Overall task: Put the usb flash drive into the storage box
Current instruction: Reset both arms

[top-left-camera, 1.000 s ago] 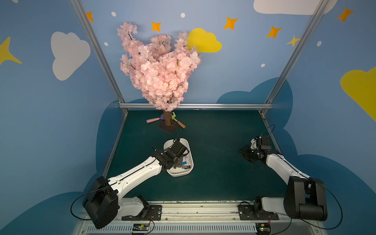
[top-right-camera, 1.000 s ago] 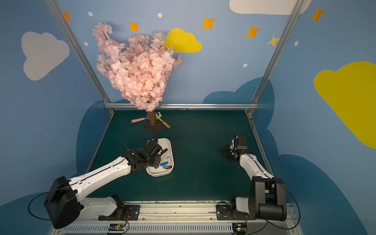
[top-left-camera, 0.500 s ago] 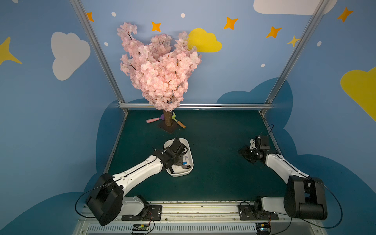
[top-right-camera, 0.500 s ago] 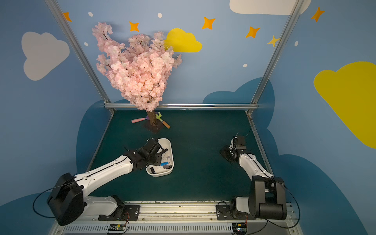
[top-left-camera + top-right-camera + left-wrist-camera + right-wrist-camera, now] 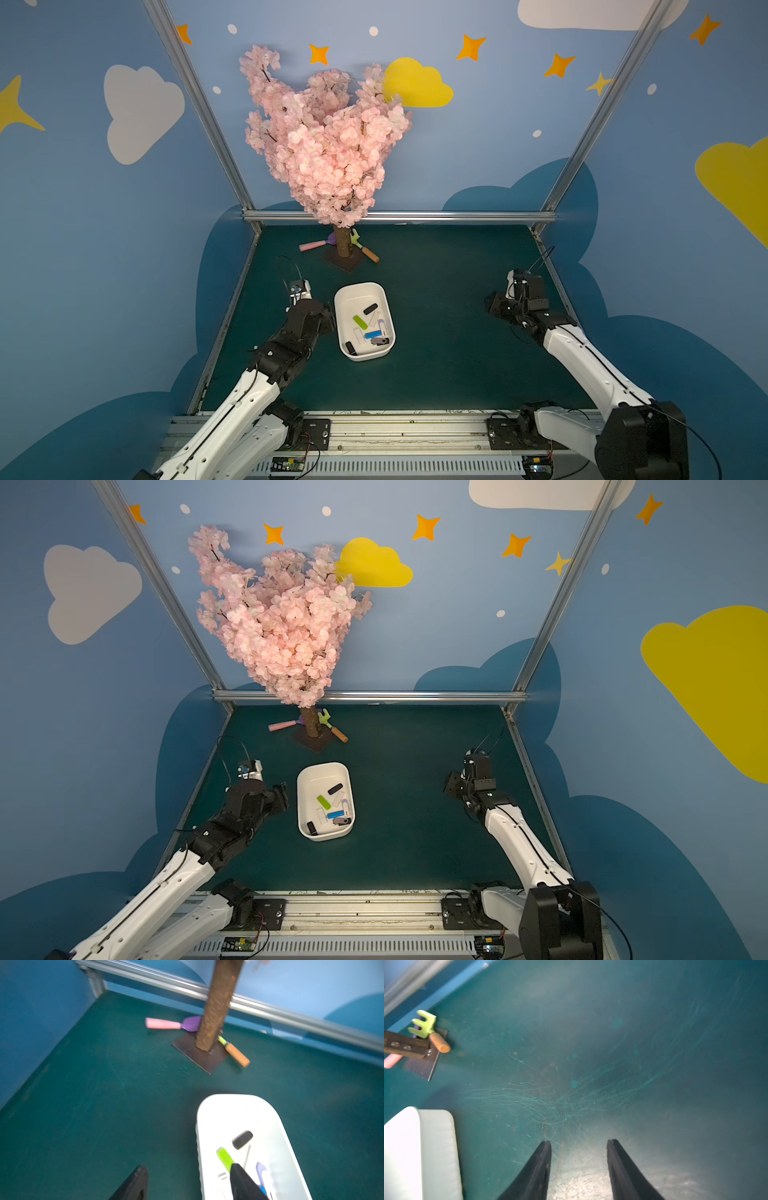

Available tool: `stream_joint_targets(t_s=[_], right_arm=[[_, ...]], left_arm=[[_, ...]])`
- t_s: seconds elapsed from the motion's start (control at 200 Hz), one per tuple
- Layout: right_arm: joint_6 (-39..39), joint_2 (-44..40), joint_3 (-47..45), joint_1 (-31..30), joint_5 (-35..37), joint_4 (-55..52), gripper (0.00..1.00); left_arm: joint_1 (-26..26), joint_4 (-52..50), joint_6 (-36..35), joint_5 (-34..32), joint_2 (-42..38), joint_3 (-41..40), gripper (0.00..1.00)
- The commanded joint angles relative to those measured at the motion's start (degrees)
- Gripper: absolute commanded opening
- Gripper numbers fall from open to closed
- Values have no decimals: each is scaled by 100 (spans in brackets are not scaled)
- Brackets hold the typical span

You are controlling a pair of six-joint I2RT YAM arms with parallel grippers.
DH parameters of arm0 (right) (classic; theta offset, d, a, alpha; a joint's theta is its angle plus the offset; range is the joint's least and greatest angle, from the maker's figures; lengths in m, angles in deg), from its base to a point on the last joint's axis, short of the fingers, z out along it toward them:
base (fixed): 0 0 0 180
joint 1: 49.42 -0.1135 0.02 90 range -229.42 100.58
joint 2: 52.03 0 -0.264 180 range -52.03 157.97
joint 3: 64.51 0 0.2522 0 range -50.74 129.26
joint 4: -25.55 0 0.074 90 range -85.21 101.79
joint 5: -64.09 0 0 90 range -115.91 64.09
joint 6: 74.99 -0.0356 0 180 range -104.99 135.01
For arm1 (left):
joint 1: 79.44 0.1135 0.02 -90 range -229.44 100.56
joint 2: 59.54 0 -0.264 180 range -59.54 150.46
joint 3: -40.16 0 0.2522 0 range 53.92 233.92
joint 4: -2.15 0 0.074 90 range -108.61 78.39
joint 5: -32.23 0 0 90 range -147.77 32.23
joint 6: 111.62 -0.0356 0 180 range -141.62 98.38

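From where I stand, every usb flash drive (image 5: 359, 321) I can spot lies inside the storage box (image 5: 353, 297); none shows on the worktop (image 5: 436, 353) around it. The left fingers (image 5: 135, 1182) stand apart and empty, just beside the box on the left arm's side, one tip seeming to hang over its rim. That's my worry: a careless sideways sweep could clip the light box, shove or tip it, and spill what's inside. The right fingers (image 5: 537, 1167), parted and empty too, sit well apart from the box, harmless.
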Motion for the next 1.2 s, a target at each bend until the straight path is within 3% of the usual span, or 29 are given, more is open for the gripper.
stream_joint_targets(t_s=[0.0, 0.145, 0.315, 0.445, 0.696, 0.766, 0.846, 0.901, 0.926, 0.941, 0.981, 1.026, 1.071, 1.076, 1.081, 1.086, 1.096, 1.196], right_arm=[[535, -404, -197, -48, 797, 420, 51], [1287, -726, -806, -48, 1168, 1336, 51], [2171, -771, -1581, -34, 1466, 2792, 51], [2583, -367, -1743, 6, 1420, 3118, 50], [2556, 611, -2101, 216, 1399, 4766, 50], [2698, 918, -2036, 366, 1206, 5150, 49], [2593, 1719, -2228, 697, 731, 6253, 49], [2473, 2614, -2387, 755, 918, 7848, 46], [2534, 2769, -2414, 776, 749, 8123, 48], [2527, 2701, -2376, 789, 642, 7900, 49], [2460, 2353, -2029, 836, 465, 6713, 50], [2537, 2072, -1485, 878, 355, 5086, 53], [2610, 2232, -1727, 788, 513, 5899, 61], [2601, 2252, -1758, 778, 537, 6000, 68], [2587, 2270, -1783, 778, 553, 6089, 82], [2567, 2293, -1808, 778, 570, 6169, 90], [2497, 2318, -1847, 771, 605, 6317, 96], [2486, 2471, -1987, 752, 628, 6791, 98]], left_arm=[[463, 920, -169, -381, -350, -537, 72], [1082, 1685, -534, -512, -510, -1137, 75], [1767, 3189, -1132, -505, 36, -1824, 75], [2207, 4337, -1623, 575, 829, -2125, 74], [2358, 5745, -2154, 1591, 3151, -1403, 72], [2383, 5923, -2544, 2153, 3579, -1160, 65], [2445, 6701, -2603, 2422, 3985, -1362, 64], [2605, 7148, -2531, 2752, 4373, -1427, 66], [2628, 7399, -2607, 2980, 4625, -1429, 95], [2632, 7641, -2676, 3192, 4751, -1435, 99], [2622, 7817, -2906, 3723, 4857, -1459, 100], [2558, 7518, -3007, 3745, 4736, -1403, 100], [2597, 7111, -2855, 3553, 4674, -1233, 100], [2609, 7057, -2831, 3530, 4672, -1203, 100], [2624, 7003, -2806, 3509, 4671, -1174, 100], [2640, 6950, -2793, 3490, 4671, -1147, 100], [2666, 6849, -2725, 3449, 4675, -1087, 100], [2753, 6798, -2653, 3510, 4687, -1059, 100]])
